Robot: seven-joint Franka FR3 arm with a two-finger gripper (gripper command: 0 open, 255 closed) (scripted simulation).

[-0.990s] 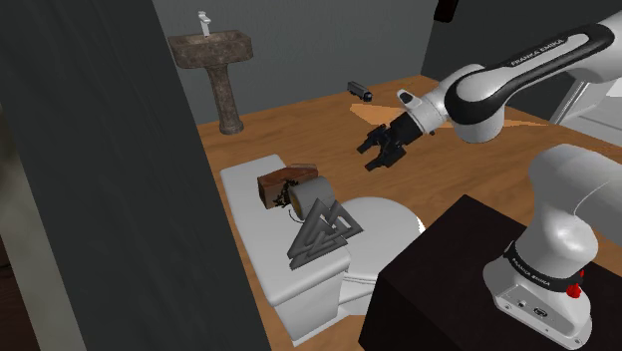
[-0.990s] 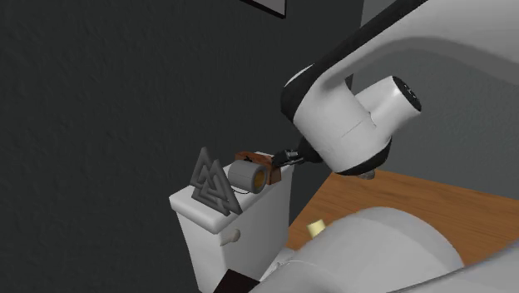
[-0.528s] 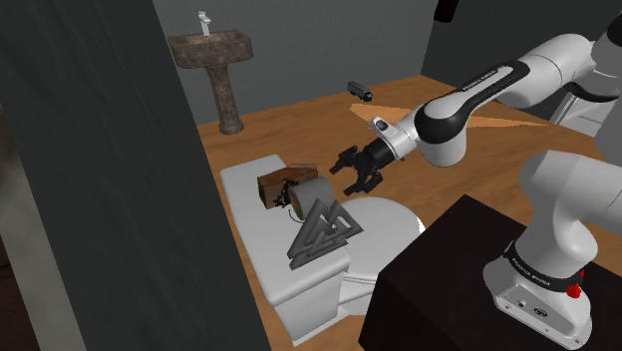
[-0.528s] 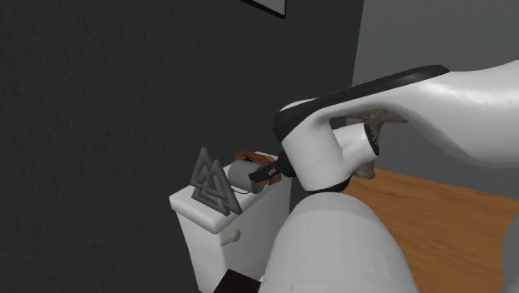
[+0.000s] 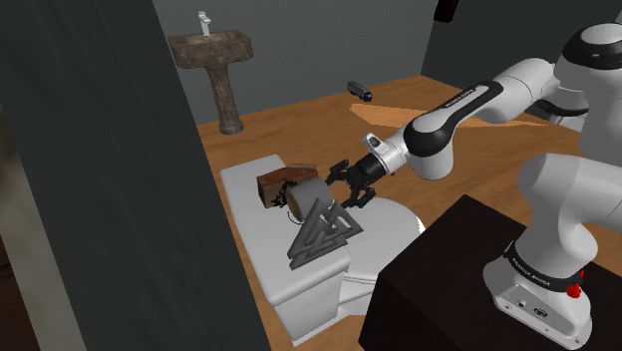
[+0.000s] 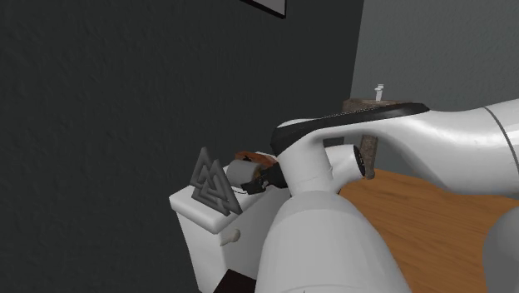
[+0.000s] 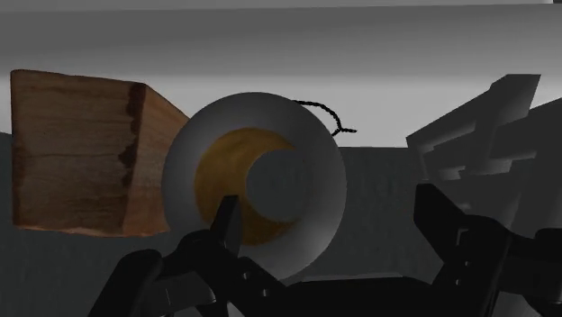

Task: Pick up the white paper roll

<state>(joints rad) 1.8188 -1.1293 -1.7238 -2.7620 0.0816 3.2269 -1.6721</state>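
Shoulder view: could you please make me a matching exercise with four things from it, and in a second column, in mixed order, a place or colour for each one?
1. paper roll
2. wooden box
3. triangle ornament
4. pedestal sink

A. brown, on the tank lid
B. stands on the floor
C. on its side, yellow core facing the gripper
D. dark grey, at the tank lid's near end

Pairs: 1-C, 2-A, 3-D, 4-B

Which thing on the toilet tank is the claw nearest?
The paper roll, between the brown box and grey triangle ornament; the gripper faces its open end.
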